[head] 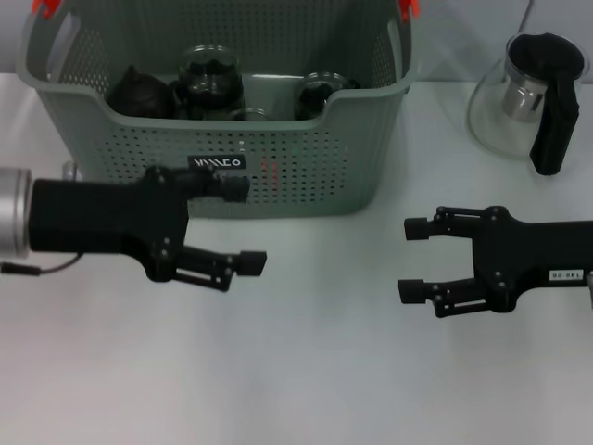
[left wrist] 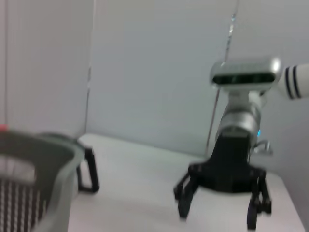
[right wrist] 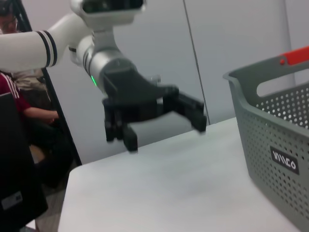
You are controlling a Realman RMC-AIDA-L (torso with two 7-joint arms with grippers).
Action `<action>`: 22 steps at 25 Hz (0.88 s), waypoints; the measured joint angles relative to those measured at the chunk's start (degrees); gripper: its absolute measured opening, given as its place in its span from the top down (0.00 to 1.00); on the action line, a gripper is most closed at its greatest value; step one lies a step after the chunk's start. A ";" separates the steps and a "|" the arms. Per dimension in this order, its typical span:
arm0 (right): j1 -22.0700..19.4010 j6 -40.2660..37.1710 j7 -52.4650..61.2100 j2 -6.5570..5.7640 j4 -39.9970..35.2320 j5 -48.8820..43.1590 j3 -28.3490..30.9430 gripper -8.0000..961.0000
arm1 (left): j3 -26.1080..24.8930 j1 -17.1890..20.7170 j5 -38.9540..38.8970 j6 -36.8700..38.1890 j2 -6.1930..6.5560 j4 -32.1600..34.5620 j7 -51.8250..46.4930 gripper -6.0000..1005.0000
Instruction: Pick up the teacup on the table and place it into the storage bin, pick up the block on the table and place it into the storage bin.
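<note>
The storage bin, grey-green and perforated with orange clips and a black label, stands at the back centre of the white table. Its wall also shows in the left wrist view and the right wrist view. Inside lie a dark round pot and glass vessels; I cannot tell which is the teacup. The block is out of view. My left gripper hovers open and empty just in front of the bin, and shows as the left gripper from the other wrist. My right gripper is open and empty to the bin's right, and shows as the right gripper from the other wrist.
A glass teapot with a black handle stands at the back right, beside the bin. White tabletop stretches in front of both grippers. A person in red sits beyond the table's left end.
</note>
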 joint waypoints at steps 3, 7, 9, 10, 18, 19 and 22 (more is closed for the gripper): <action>0.89 1.23 -0.33 -0.22 -0.36 -0.89 -0.30 0.05 | 1.21 0.24 2.56 -3.88 -0.47 -3.42 1.91 0.05; 1.63 3.81 -0.71 -0.28 -0.40 -2.32 -0.44 0.05 | 2.93 -0.45 3.96 -10.93 -0.48 -10.62 4.47 0.05; 1.75 4.99 -0.75 -0.06 -0.41 -3.10 -0.48 0.05 | 3.41 -0.84 4.05 -13.32 -0.36 -13.06 5.64 0.05; 1.80 5.42 -0.77 0.07 -0.40 -3.49 -0.55 0.05 | 3.55 -0.96 4.07 -14.09 -0.33 -13.91 6.12 0.05; 1.47 5.99 -0.80 0.20 -0.36 -4.11 -1.00 0.05 | 3.77 -1.38 4.14 -15.77 -0.21 -16.03 7.07 0.05; 1.41 5.98 -0.81 0.20 -0.34 -4.11 -1.01 0.05 | 3.76 -1.41 4.14 -15.73 -0.21 -16.04 7.08 0.05; 1.30 5.85 -0.82 0.18 -0.23 -4.14 -1.01 0.05 | 3.76 -1.45 4.14 -15.70 -0.21 -16.08 7.09 0.05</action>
